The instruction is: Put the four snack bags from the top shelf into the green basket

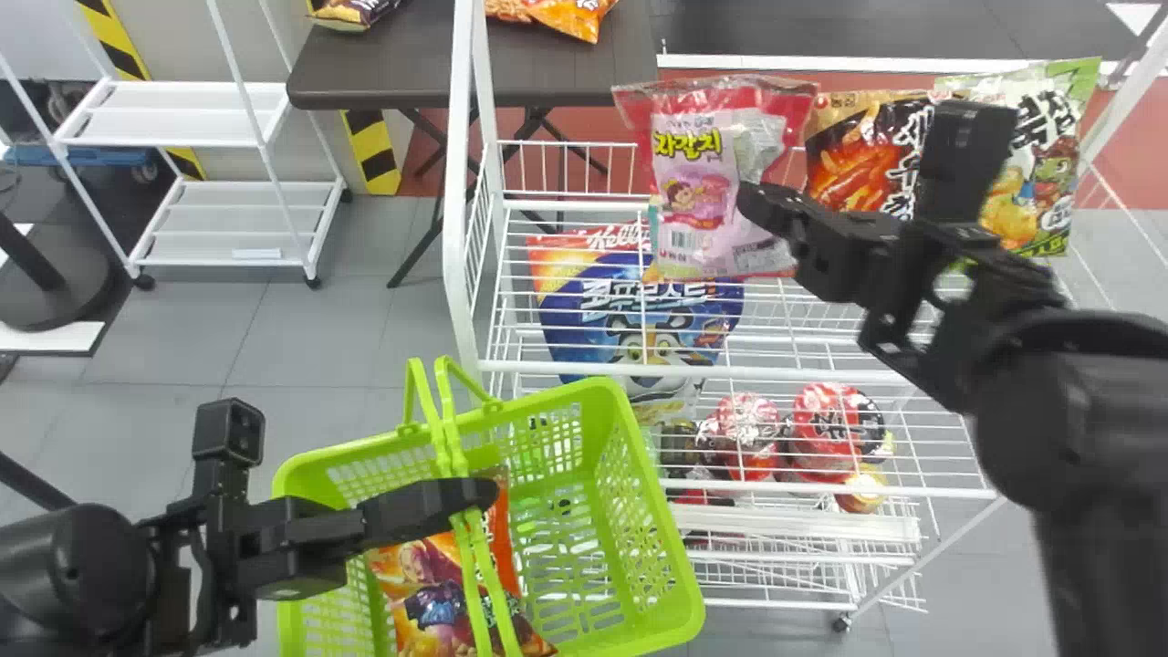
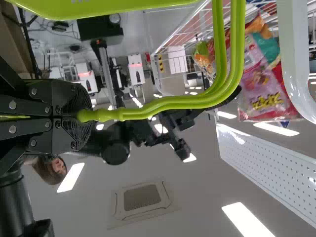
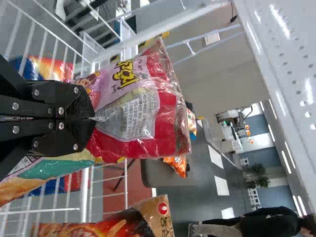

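my right pincer [image 1: 753, 201] is clamped on the pink snack bag [image 1: 680, 173], its two black tips brought together on a pinched fold of the wrapper. in the head view i have hold of it toward its four o'clock side, my arm coming in from five o'clock. the bag is upright at the top shelf [image 1: 730, 369]; i cannot tell whether its lower edge touches the wires.

at three o'clock from the pink bag is the orange and black snack bag [image 1: 844, 178], partly behind my pincer, and farther out, also at three, the green snack bag [image 1: 1049, 182]. both are upright at the top shelf.

the green basket [image 1: 671, 557] lies at seven o'clock from the pink bag. my left pincer [image 1: 479, 493], reaching across it from eight o'clock, is closed around the basket's handles [image 2: 182, 106], which stand upright. inside the basket, toward its seven o'clock side, is an orange snack bag [image 1: 415, 566], partly covered by the handles and my left pincer.

a blue cereal bag [image 1: 593, 319] is under the top shelf's wires, at seven o'clock from the pink bag. behind the shelf, at ten o'clock from the pink bag, a dark table [image 1: 392, 64] bears more packets [image 1: 570, 16].
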### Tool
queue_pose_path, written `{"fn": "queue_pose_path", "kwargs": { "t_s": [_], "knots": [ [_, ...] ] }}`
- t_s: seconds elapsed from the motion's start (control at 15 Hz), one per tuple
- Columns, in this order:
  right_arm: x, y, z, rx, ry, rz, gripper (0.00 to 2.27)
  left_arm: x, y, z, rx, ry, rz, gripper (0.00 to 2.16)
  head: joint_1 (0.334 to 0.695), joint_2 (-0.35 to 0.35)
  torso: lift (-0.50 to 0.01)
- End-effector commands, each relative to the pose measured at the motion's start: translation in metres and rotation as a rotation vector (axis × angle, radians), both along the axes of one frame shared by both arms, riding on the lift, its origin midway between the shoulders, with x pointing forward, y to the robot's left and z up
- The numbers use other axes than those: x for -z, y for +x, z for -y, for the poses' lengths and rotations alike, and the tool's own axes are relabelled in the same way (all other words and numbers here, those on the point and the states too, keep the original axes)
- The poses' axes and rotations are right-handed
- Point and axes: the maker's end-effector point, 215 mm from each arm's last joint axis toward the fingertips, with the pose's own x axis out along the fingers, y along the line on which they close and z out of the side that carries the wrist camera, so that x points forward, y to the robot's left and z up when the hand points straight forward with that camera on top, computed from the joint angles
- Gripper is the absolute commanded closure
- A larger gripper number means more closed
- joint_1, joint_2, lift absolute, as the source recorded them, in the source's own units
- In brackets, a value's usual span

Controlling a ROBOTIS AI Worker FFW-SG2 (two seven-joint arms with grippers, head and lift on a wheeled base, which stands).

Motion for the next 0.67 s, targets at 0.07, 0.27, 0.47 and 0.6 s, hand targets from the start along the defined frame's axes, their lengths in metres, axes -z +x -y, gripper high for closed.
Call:
{"fn": "queue_pose_path", "kwargs": {
  "t_s": [0.07,0.27,0.47,0.6],
  "knots": [
    [0.02,-0.085,-0.026,-0.113,0.076,-0.208,2.25,-0.003,0.0,0.001,0.005,-0.012,0.003,2.15,0.695,-0.01,0.0],
    [0.03,-0.142,-0.049,-0.211,0.109,-0.331,2.25,-0.003,0.0,0.001,0.005,-0.012,0.003,2.15,0.695,0.018,0.0],
    [0.05,-0.19,-0.07,-0.308,0.125,-0.48,2.25,-0.002,-0.001,0.001,0.005,-0.012,0.002,2.15,0.695,0.066,0.0],
    [0.057,-0.201,-0.08,-0.334,0.119,-0.517,2.25,-0.003,-0.001,0.0,0.003,-0.013,0.002,2.15,0.695,0.088,0.0]
  ]
}}
